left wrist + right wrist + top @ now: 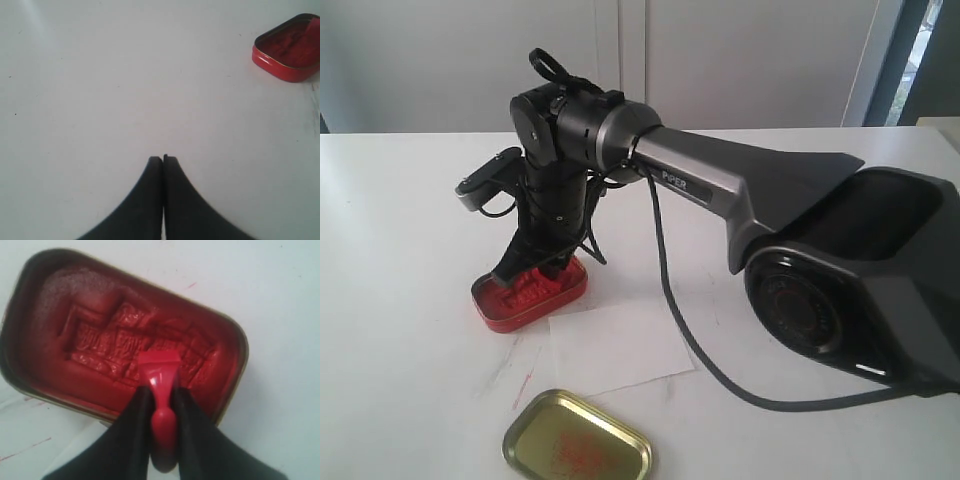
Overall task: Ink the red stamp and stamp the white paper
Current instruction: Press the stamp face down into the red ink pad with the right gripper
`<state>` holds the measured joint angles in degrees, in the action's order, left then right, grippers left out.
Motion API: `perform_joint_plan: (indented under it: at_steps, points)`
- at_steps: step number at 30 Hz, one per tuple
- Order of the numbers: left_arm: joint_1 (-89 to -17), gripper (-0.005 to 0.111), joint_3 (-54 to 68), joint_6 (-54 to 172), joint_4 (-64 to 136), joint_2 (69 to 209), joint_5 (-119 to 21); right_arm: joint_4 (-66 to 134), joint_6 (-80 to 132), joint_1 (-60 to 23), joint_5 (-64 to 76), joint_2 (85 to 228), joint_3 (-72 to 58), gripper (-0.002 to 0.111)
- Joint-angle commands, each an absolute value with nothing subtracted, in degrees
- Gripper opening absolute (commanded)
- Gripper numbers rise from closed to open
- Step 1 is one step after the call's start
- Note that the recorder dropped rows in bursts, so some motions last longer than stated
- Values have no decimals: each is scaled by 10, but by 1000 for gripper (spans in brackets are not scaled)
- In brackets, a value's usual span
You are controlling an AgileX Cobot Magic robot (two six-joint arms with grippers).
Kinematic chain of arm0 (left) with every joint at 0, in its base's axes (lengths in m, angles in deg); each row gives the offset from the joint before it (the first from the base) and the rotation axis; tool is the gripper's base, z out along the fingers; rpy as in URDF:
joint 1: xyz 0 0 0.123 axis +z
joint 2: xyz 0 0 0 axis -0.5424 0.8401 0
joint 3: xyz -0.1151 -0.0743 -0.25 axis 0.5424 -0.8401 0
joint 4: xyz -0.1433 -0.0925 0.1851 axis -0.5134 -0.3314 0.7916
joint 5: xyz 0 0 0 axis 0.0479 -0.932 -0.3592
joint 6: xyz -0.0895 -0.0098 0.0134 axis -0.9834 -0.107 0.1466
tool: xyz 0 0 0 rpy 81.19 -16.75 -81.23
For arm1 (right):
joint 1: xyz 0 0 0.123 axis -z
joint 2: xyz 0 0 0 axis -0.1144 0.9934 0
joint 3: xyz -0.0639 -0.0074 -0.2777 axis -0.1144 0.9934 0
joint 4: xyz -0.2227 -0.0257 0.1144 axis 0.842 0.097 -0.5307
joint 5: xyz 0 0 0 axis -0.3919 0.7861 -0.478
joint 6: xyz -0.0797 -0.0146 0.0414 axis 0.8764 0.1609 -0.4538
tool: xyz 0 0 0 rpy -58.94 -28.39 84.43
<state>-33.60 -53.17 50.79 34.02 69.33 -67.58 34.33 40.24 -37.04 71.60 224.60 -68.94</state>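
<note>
The red stamp (160,375) is held by its knob between the black fingers of my right gripper (161,392), which is shut on it. Its square base points into the oblong red ink tin (115,340), over the embossed ink pad; I cannot tell whether it touches. In the exterior view the right gripper (535,265) reaches down into that ink tin (520,300). The white paper (615,345) lies just in front of the tin. My left gripper (163,159) is shut on nothing, over bare table, with the ink tin (290,50) far off to one side.
A gold oblong lid (578,440) with red smears lies at the table's front edge, just before the paper. The right arm's cable (690,350) trails across the white table (400,250). Faint red streaks (525,380) mark the tabletop beside the paper.
</note>
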Motion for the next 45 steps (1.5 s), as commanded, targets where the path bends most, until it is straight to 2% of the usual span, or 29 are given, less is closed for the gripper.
perform_joint_plan:
  at_steps: [1,45]
  points:
    - [-335,0,-536,505,339,691,-681,343,411,-362,718,2243,-693,0]
    - [-335,0,-536,505,339,691,-681,316,417,-357,738,2352,-693,0]
